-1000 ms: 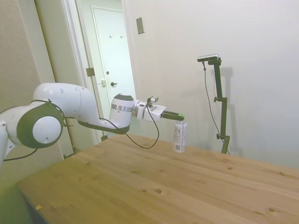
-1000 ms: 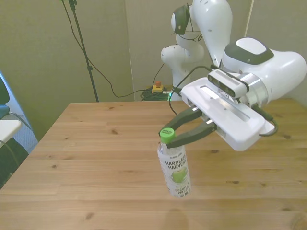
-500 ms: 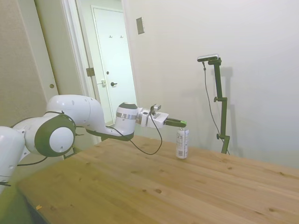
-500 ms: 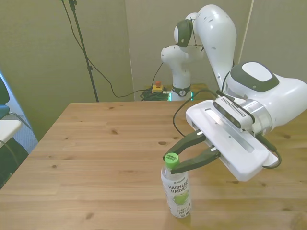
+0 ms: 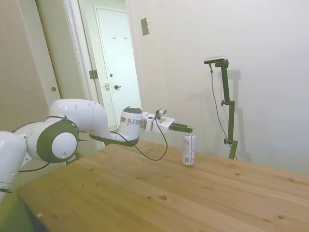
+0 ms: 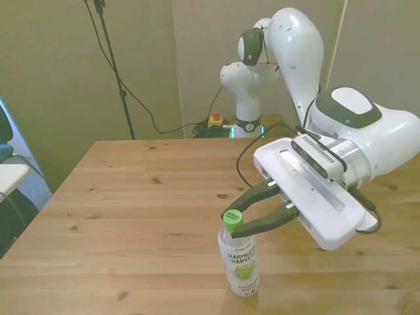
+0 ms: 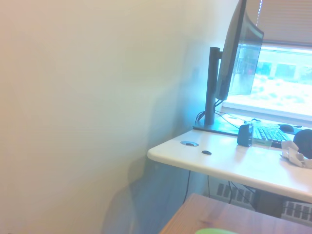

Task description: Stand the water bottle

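1. Since half a second ago, little has shifted: the water bottle (image 6: 239, 261) has settled a touch toward the front view's left, and the arm's pose is nearly unchanged.
2. Standing upright on the wooden table (image 6: 131, 197), the bottle sits near the table's near edge in the front view; in the side view it stands on the far part of the table, near the wall.
3. Its green cap (image 6: 232, 218) points up, and its white label with dark print faces the front camera.
4. The gripper (image 6: 237, 215) reaches in level from the front view's right, its two dark fingers (image 6: 259, 194) narrowed around the cap and neck, gripping the bottle.
5. Whether the base rests fully on the wood cannot be told for certain, though it appears to touch.
6. Judging by the clear plastic and small size, the bottle is probably light, thin-walled and somewhat slippery.
7. The cap and neck are its stiffest part, so that is the safest place to hold; squeezing the body could dent it.
8. Being tall and narrow, it could tip if nudged on release.
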{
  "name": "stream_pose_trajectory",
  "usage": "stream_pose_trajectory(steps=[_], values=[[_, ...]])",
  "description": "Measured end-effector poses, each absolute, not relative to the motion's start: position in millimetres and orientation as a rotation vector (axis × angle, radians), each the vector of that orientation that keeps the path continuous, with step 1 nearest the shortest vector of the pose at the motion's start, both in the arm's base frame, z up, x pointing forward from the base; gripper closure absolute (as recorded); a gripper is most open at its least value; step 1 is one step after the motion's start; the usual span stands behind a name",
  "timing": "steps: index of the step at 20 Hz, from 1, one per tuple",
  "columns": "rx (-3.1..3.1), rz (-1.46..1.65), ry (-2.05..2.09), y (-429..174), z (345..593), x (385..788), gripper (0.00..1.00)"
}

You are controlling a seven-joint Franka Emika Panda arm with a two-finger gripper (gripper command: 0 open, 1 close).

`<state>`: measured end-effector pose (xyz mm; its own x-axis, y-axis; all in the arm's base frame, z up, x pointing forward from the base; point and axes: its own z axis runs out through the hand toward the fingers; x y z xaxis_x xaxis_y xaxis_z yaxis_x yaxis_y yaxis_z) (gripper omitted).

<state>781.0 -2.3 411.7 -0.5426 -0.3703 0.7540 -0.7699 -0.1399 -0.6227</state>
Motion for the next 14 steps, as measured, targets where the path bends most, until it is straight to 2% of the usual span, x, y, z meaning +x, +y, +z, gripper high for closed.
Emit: stream_pose_trajectory(steps=[9,14], values=[[1.273,1.720,-1.804,-5.0,410.7,782.0,0.00],[1.298,1.654,-1.845,-7.8,423.1,781.0,0.00]])
